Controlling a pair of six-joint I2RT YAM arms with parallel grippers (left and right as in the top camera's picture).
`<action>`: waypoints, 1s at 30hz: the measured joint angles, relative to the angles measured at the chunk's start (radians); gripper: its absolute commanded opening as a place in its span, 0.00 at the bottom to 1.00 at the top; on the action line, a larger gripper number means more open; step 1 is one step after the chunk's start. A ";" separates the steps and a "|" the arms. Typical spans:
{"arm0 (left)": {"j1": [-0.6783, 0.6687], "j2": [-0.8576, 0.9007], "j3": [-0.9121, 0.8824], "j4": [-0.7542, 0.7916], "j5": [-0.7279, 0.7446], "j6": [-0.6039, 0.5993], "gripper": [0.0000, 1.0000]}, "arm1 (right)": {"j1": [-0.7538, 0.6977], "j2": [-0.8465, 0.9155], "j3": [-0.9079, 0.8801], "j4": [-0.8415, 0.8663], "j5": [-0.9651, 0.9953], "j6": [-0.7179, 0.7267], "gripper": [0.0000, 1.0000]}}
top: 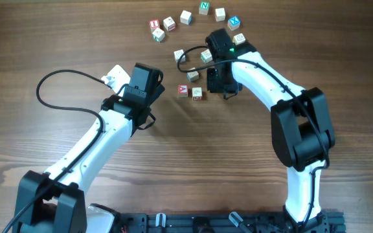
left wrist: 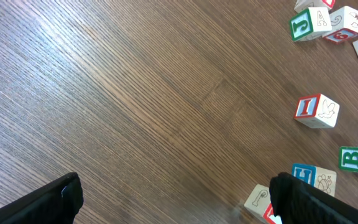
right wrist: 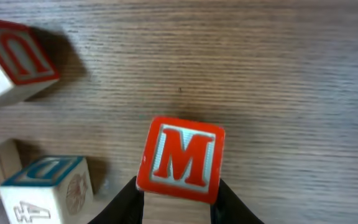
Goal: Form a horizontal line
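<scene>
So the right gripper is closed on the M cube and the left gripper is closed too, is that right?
Not quite: the left gripper is open, jaws wide apart in the left wrist view. The right gripper is indeed closed on the M cube.

Brown wood-grain tabletop (top: 57,39) across whole bkgd, pale glare patch (left wrist: 45,28) top-left in left wrist view

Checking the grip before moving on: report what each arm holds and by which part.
Right arm: jaws pinch the red M block by two opposite side faces. Left arm: jaws open, nothing held.
</scene>
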 measured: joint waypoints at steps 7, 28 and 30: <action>0.000 0.000 0.000 0.000 -0.006 0.000 1.00 | 0.000 -0.008 -0.048 0.048 -0.048 0.056 0.56; 0.072 0.000 0.000 -0.033 0.052 0.000 1.00 | 0.000 -0.275 -0.043 0.079 -0.047 0.048 0.29; 0.081 0.000 0.000 -0.035 0.067 0.000 1.00 | 0.000 -0.277 -0.035 0.132 -0.051 0.034 0.21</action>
